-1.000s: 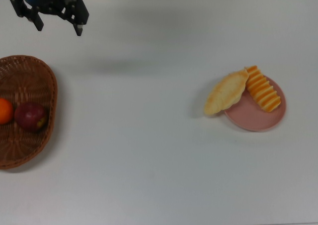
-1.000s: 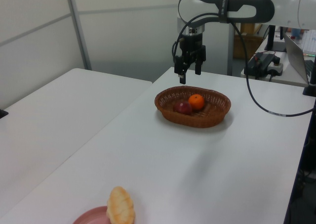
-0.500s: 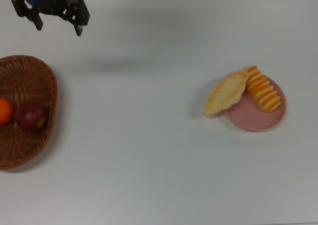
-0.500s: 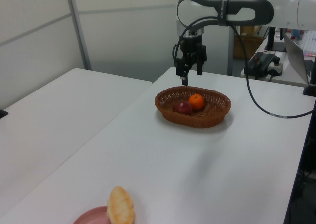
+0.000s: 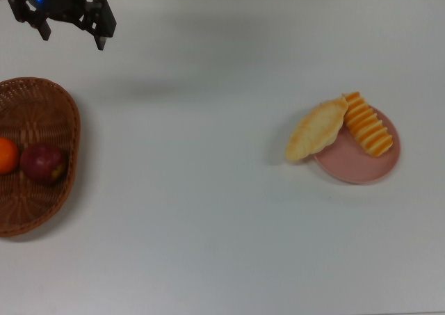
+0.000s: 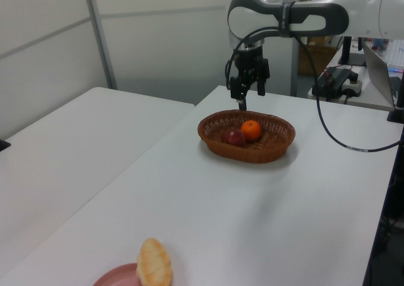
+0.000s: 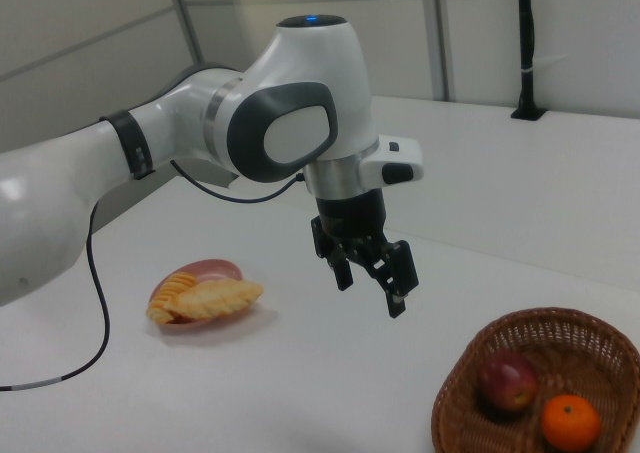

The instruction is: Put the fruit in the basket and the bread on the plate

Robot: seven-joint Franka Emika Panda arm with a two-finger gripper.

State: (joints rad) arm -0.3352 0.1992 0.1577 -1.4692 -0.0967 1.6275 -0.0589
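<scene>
The brown wicker basket holds the fruit: a dark red apple and an orange mandarin. At the top view's right the pink plate carries the ridged roll; the twisted pastry lies half on its rim. My gripper hangs open and empty, above the table beyond the basket's far rim.
The white table has a second white table beside it across a narrow gap. A laptop and cables sit at the far right of the left view. A black pole stands at the back of the right view.
My gripper has drifted slightly toward the top view's left, staying open. The fruit, bread, basket and plate have not moved.
</scene>
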